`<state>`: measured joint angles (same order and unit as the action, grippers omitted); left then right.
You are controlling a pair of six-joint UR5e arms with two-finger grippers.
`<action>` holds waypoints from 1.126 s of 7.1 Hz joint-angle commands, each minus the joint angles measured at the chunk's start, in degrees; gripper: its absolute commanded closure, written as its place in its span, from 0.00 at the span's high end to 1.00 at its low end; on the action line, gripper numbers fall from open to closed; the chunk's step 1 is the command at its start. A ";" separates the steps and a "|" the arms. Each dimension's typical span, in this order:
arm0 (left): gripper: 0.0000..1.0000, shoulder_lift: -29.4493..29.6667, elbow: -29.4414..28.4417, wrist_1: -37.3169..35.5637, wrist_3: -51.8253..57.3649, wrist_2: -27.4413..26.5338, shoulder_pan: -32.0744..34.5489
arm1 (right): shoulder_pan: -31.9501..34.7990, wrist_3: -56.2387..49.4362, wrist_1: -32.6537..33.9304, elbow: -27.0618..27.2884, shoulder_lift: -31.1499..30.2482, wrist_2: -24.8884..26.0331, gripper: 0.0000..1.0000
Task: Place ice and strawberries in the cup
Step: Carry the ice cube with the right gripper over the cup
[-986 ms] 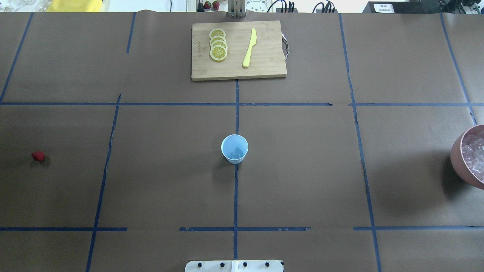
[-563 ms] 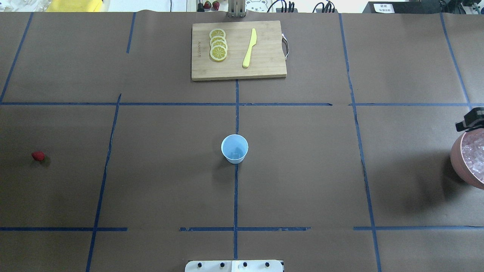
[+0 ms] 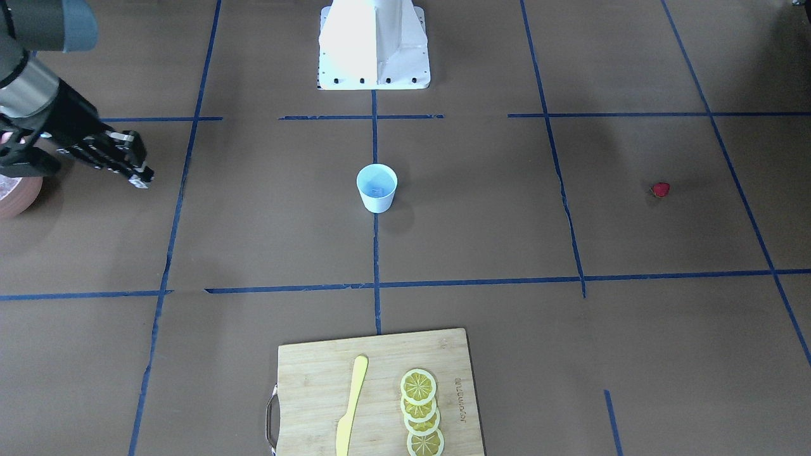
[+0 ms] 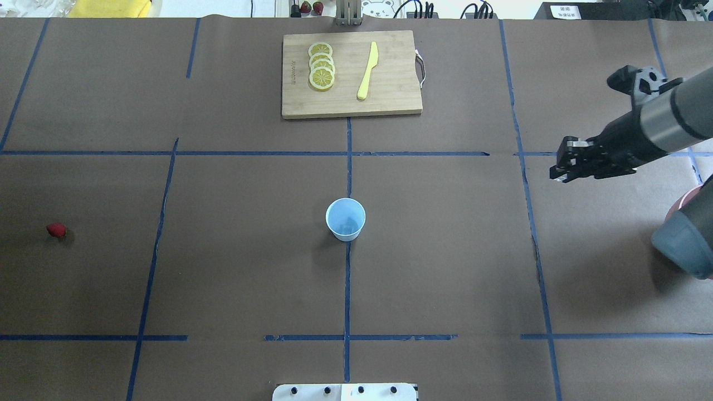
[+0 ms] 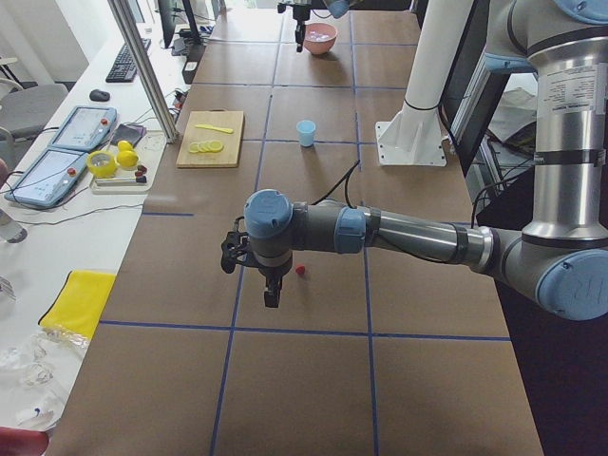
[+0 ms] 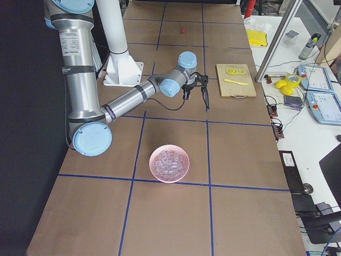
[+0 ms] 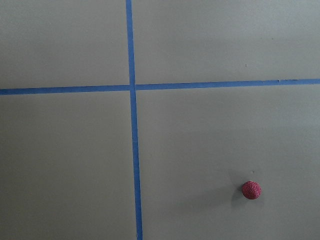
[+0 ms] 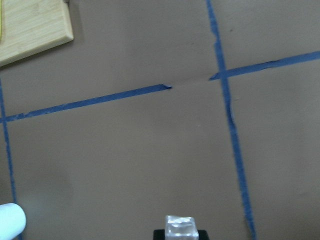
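My right end effector (image 4: 560, 167) is clamped on one ice cube (image 8: 181, 227). My wrist view shows the clear cube pinched right at the bottom edge, up in the air over bare brown worktop (image 4: 445, 250). It is out on my right, well apart from the cup (image 4: 345, 219). Behind it, at my right edge, sits the pink bowl (image 6: 170, 180), with the rest of the ice (image 6: 169, 160) heaped inside. Over on my left, my left end effector (image 5: 271, 296) hangs pointing down, near the strawberry (image 5: 301, 271). It shows only from the side, so I cannot tell how far open it is. That wrist camera has the little red berry low and to the right, alone on the worktop. The berry lies far out to the left of the cup. The cup stands upright in the middle, right on a blue tape line (image 4: 347, 289). Farthest out lies the cutting board (image 4: 390, 100). On it are four overlapping lemon slices (image 4: 321, 65) in a row and a yellow knife (image 4: 367, 71) beside them, not touching.
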<state>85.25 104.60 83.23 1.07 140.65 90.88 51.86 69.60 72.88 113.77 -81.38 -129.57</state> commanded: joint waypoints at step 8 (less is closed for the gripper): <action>1.00 0.00 -0.27 0.18 0.07 0.07 -0.35 | -23.38 19.85 16.26 -14.16 33.37 21.54 0.00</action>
<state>85.25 104.24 83.35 1.14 140.71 90.53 29.59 88.03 90.22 102.72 -49.93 -109.46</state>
